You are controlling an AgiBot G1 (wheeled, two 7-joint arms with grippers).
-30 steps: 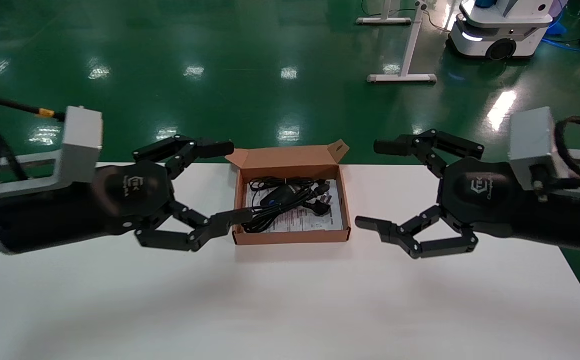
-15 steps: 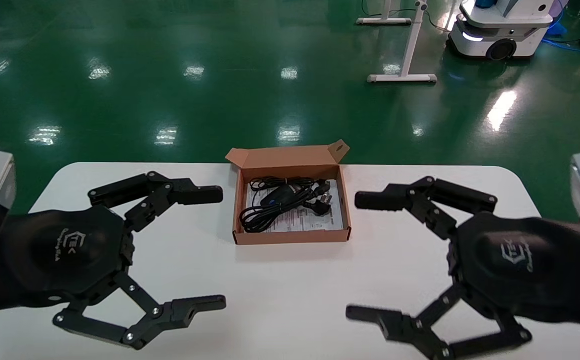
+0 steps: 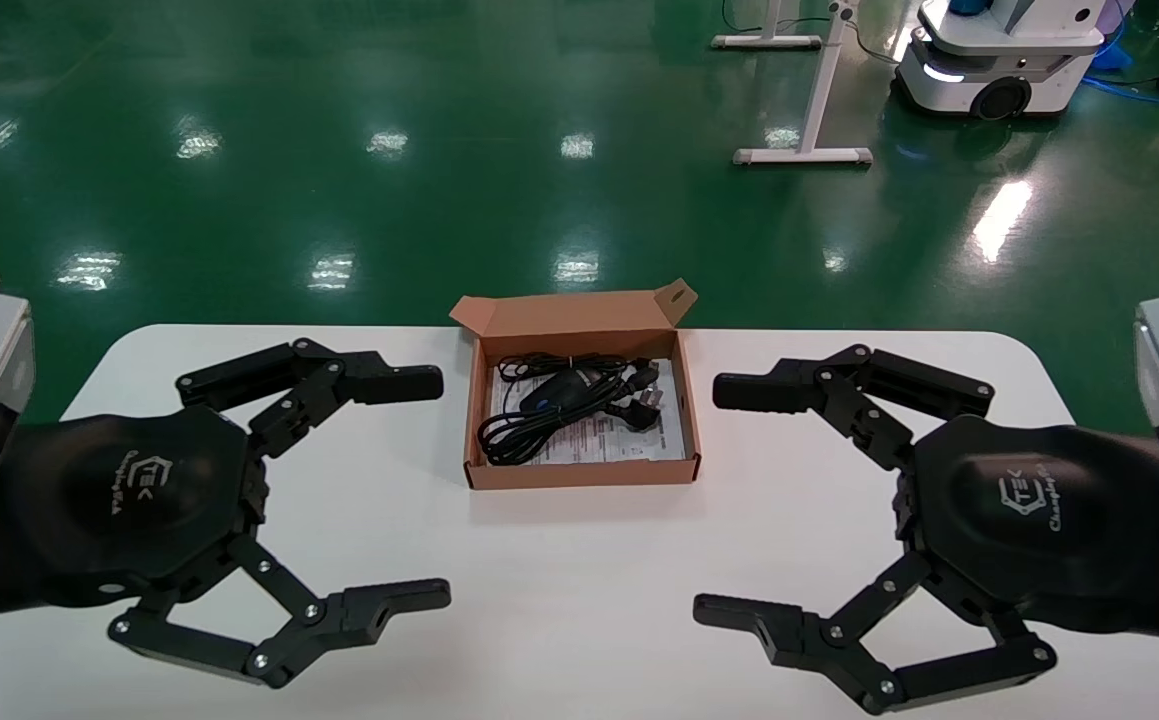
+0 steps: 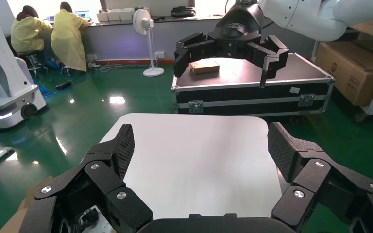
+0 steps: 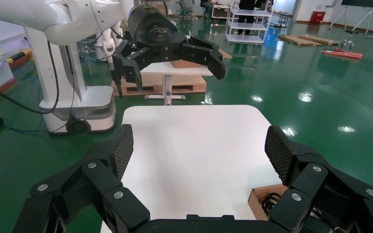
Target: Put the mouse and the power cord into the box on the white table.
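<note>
The brown cardboard box (image 3: 579, 474) sits open at the far middle of the white table (image 3: 579, 600), its flap raised at the back. Inside, on a printed sheet, lie the black mouse (image 3: 551, 392) and the coiled power cord (image 3: 524, 435), its plug (image 3: 642, 408) to the right. My left gripper (image 3: 436, 490) hovers open left of the box, nothing between its fingers. My right gripper (image 3: 714, 500) hovers open to the box's right, equally empty. The right wrist view catches a corner of the box (image 5: 260, 194) past my right gripper (image 5: 199, 138). My left gripper (image 4: 200, 141) frames bare tabletop.
The table's rounded far corners sit just beyond each gripper. Green floor lies behind, with a white stand (image 3: 809, 150) and a white mobile robot base (image 3: 999, 60) at the far right. A black flight case (image 4: 252, 87) stands off the table's right end.
Both arms have risen and pulled back from the box's sides toward the near part of the table, spreading slightly apart. Both grippers stayed open; the box and its contents have not moved.
</note>
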